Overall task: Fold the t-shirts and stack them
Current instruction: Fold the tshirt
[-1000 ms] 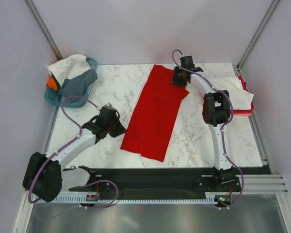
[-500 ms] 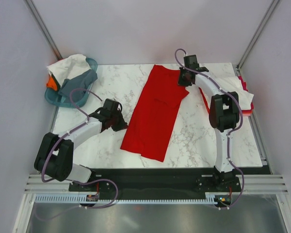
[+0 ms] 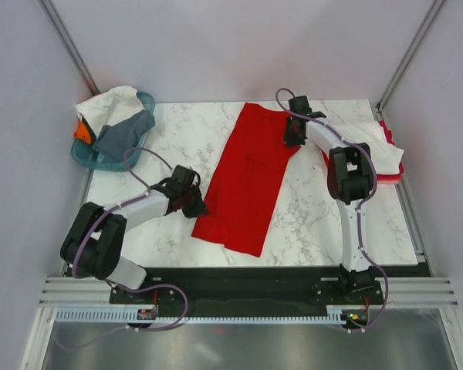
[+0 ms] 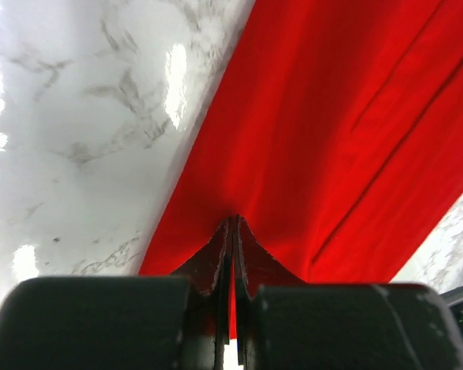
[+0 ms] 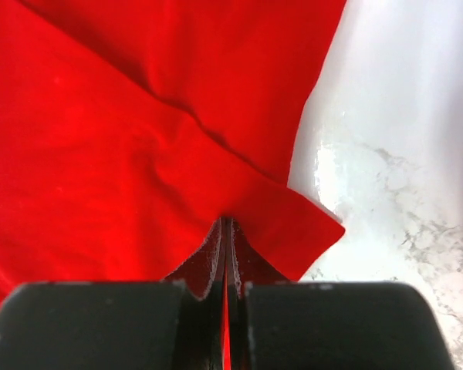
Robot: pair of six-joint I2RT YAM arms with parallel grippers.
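Observation:
A bright red t-shirt [image 3: 247, 176] lies as a long folded strip across the middle of the marble table. My left gripper [image 3: 194, 206] is shut at the shirt's near left edge [image 4: 239, 254]; red cloth shows between its closed fingers [image 4: 216, 258]. My right gripper [image 3: 294, 137] is shut on the shirt's far right sleeve corner [image 5: 293, 223], cloth pinched between its fingers [image 5: 208, 262]. White and grey t-shirts [image 3: 116, 116] with an orange one [image 3: 80, 132] sit in the basket. A white t-shirt over a red one [image 3: 382, 150] is stacked at the right edge.
The teal plastic basket [image 3: 147, 100] stands at the table's far left corner. The folded stack lies against the right wall. Bare marble [image 3: 316, 208] shows to the right of the red shirt and to its left [image 3: 177, 139]. The black front rail [image 3: 247, 277] borders the near edge.
My left gripper slid right to the shirt's near left edge and came down on it already shut. My right gripper shifted slightly right and shut on the sleeve corner.

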